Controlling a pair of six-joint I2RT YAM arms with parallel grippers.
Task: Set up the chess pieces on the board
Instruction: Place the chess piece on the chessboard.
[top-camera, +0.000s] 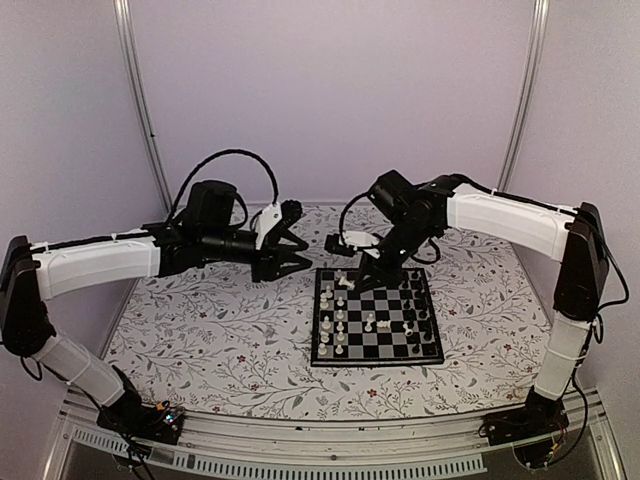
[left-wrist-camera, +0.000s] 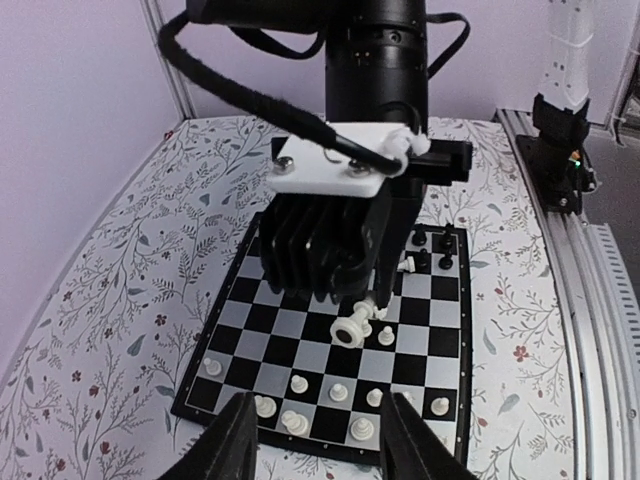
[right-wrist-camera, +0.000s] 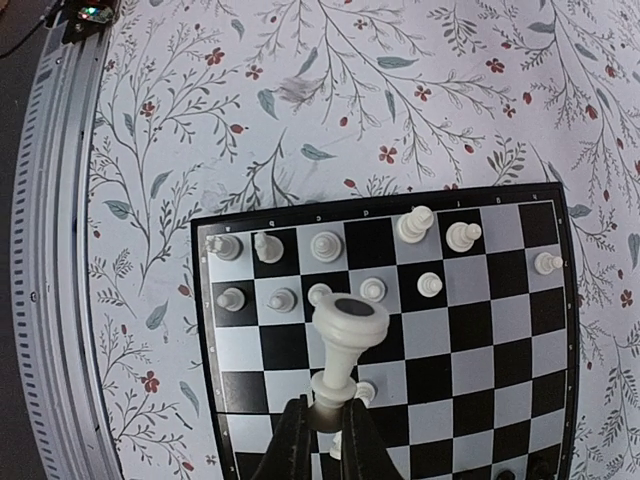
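Observation:
The board (top-camera: 375, 361) lies right of centre on the floral table. White chess pieces (right-wrist-camera: 326, 246) stand in two rows along one side of it, black chess pieces (left-wrist-camera: 432, 250) along the opposite side, and a few white ones (top-camera: 370, 323) are scattered mid-board. My right gripper (right-wrist-camera: 325, 425) is shut on the head of a tall white piece (right-wrist-camera: 345, 340), held tilted above the board with its round base pointing away from the fingers. From the left wrist this piece (left-wrist-camera: 350, 328) hangs under the right gripper (left-wrist-camera: 372, 300). My left gripper (left-wrist-camera: 325, 445) is open and empty, hovering off the board's white-piece edge.
The table's floral cloth (top-camera: 220, 340) spreads left of the board. A metal rail (top-camera: 330, 455) runs along the near edge. The right arm's base (left-wrist-camera: 560, 140) stands beyond the board in the left wrist view. Lilac walls and a frame post (top-camera: 145, 110) close in the back.

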